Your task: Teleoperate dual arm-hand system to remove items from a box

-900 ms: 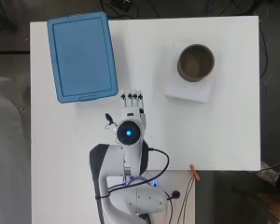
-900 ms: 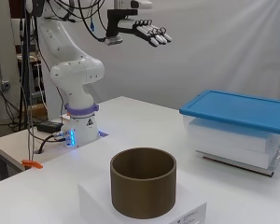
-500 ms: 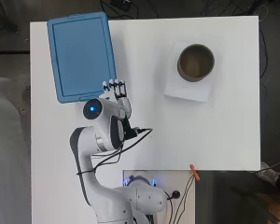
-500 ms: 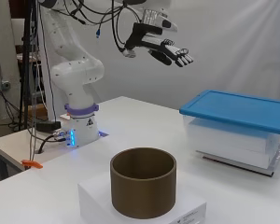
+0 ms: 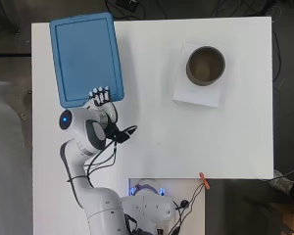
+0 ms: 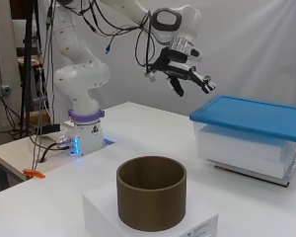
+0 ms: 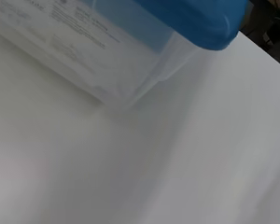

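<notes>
White table [image 5: 225,147], pale wall [image 6: 266,44] behind, dark floor [image 5: 289,98] around it

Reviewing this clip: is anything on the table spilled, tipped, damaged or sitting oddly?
Nothing stands out. The clear box sits flat with its blue lid on. The brown cylinder stands upright on its white block. The hand hovers open near the lid's corner, touching nothing.
</notes>
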{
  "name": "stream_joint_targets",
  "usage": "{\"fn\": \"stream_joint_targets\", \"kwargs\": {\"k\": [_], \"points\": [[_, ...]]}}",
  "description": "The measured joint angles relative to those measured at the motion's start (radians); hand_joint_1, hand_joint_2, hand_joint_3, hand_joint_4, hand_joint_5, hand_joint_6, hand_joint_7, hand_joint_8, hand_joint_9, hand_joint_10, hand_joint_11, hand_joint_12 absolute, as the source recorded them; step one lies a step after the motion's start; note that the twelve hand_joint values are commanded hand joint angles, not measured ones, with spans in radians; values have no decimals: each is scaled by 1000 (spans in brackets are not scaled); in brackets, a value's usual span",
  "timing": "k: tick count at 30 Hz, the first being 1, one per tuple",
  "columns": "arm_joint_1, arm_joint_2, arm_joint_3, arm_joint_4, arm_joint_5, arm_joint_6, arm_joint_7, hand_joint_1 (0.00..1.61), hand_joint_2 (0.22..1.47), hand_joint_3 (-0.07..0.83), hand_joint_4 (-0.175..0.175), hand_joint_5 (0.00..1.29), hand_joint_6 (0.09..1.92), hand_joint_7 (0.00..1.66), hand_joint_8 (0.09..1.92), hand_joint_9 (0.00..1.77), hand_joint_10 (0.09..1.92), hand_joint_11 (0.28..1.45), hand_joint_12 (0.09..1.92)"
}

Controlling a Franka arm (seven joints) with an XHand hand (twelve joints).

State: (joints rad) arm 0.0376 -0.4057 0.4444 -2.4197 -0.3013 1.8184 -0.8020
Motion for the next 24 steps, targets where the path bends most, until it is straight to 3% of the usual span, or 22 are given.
{"fn": "stream_joint_targets", "kwargs": {"k": [6, 9, 13, 16, 19, 24], "points": [[3, -11, -12, -91, -9, 133, 252, 480, 713, -22, -75, 0, 87, 0, 87, 117, 87, 359, 87], [5, -10, -19, -117, -23, 193, 287, 489, 714, -16, -67, 0, 87, 0, 87, 114, 87, 358, 87], [7, 2, -16, -137, -65, 287, 217, 389, 791, 6, 13, 33, 87, 100, 87, 183, 87, 357, 87], [6, 50, 37, -109, -116, 277, 246, 368, 813, 11, 44, 48, 87, 122, 87, 195, 87, 358, 87], [6, 110, 95, -50, -135, 226, 294, 391, 803, 3, 32, 9, 87, 33, 87, 125, 87, 365, 87], [6, 211, 131, 51, -176, 130, 369, 462, 783, -6, -31, 0, 87, 0, 87, 104, 87, 369, 87]]}}
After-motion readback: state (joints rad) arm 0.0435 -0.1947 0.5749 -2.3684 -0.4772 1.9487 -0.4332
